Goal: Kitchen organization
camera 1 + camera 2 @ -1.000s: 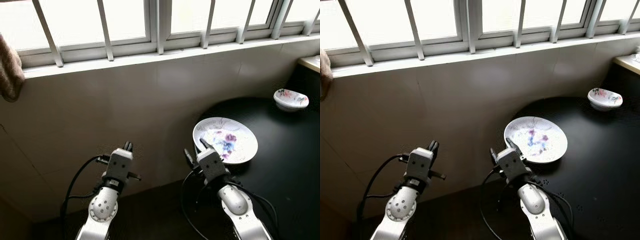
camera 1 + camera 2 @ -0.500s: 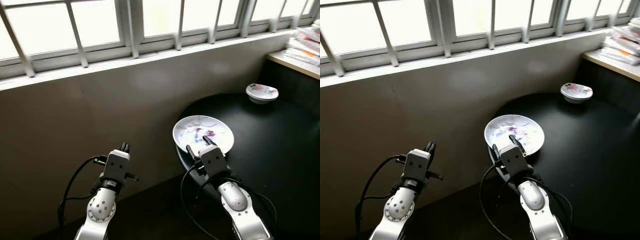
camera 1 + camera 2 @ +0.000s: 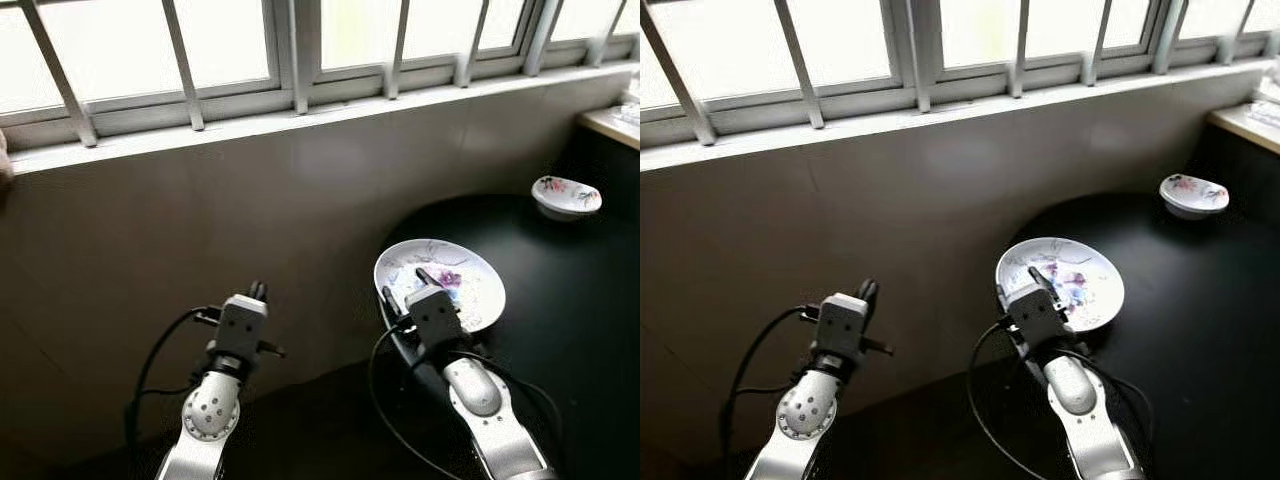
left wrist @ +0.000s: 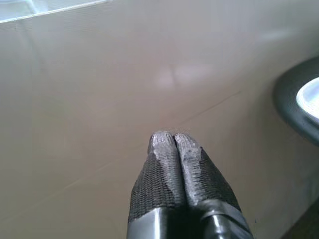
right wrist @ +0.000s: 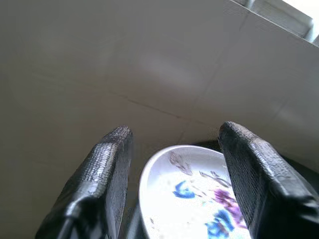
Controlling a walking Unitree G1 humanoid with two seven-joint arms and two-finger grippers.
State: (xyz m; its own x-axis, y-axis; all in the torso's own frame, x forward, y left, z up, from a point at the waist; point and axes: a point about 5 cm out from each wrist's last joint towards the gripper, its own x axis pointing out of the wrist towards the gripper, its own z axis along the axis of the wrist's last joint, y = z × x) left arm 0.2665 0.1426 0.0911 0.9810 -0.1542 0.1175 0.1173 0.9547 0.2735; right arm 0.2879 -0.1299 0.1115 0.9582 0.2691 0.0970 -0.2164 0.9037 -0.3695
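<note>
A white plate with a purple and blue flower pattern (image 3: 455, 276) lies near the left edge of a round black table (image 3: 560, 330). My right gripper (image 3: 407, 283) is open and hovers at the plate's near left rim; in the right wrist view the plate (image 5: 192, 196) lies between and beyond the two spread fingers (image 5: 107, 164). My left gripper (image 3: 258, 291) is shut and empty, held up in front of the beige wall; its fingertips (image 4: 172, 142) are pressed together in the left wrist view. A small flowered bowl (image 3: 566, 195) sits at the table's far right.
A beige tiled wall (image 3: 200, 220) runs under a barred window (image 3: 300, 50) with a white sill. A light countertop corner (image 3: 610, 122) stands at the far right, behind the small bowl. Cables hang from both wrists.
The head camera has swung, shifting the whole scene to the right in the picture. Both grippers have moved a little relative to the plate and wall.
</note>
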